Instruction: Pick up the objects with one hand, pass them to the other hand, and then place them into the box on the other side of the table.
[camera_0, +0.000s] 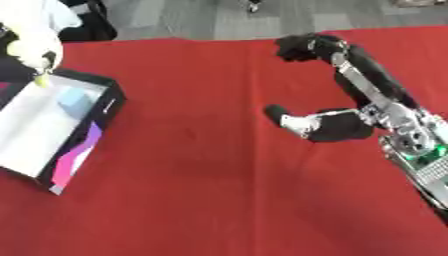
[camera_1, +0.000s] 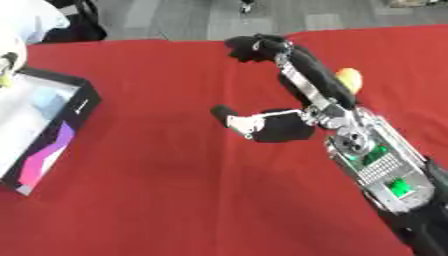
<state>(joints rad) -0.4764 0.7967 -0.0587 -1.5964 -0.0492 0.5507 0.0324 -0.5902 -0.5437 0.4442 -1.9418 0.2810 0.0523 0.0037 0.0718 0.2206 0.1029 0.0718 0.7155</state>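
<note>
Black and silver, my right hand (camera_0: 350, 95) fills the right half of the frame, the forearm rising from the lower right and the fingers (camera_0: 302, 46) reaching toward the upper middle, where they bend over at their tips above the red cloth. The thumb (camera_0: 289, 119) sticks out leftward across the centre of the frame. Nothing lies inside the hand, so I call it relaxed and empty. Just behind my fingers, in the right eye view, a small yellow and orange rounded object (camera_1: 349, 78) sits on the red table (camera_0: 201, 190), beside the hand on its right side; whether it touches me I cannot tell.

Moving out to the left edge, an open box (camera_0: 109, 107) with black walls, a pale floor and a purple and pink patch on its near side lies askew on the cloth. A light blue block (camera_0: 73, 98) lies inside it. In the upper left corner, over the box's far end, hangs something white (camera_0: 35, 30) with a small yellowish bit (camera_0: 41, 80) at its lower tip. It is my left hand.
</note>
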